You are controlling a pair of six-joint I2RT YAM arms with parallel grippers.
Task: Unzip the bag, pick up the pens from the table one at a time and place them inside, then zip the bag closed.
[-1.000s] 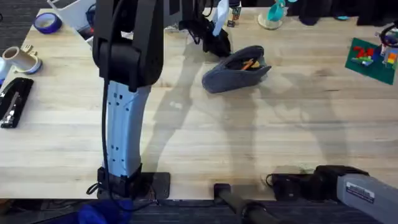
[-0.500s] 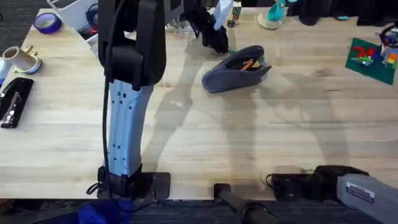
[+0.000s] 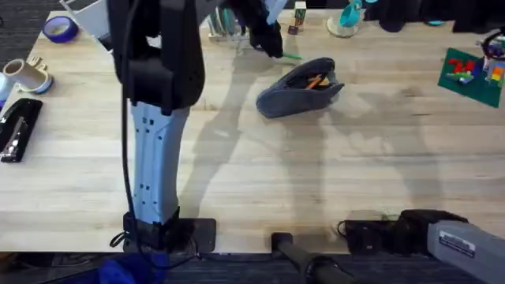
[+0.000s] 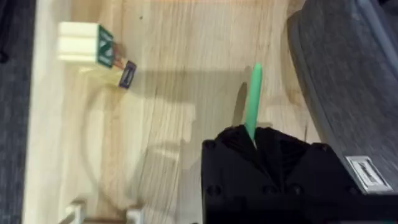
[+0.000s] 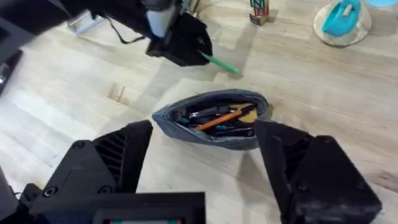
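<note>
Green pen (image 3: 290,56) is being pinched by the left tool (image 3: 272,49) above the counter (image 3: 237,173), near the unzipped bag (image 3: 300,88), while the right tool (image 5: 205,168) is staying spread.

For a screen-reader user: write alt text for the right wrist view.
The left gripper, shut on the green pen, is held above the table just beyond the bag. The grey-blue bag lies unzipped with the orange pen and dark items inside. The right gripper's open fingers frame the foreground.
</note>
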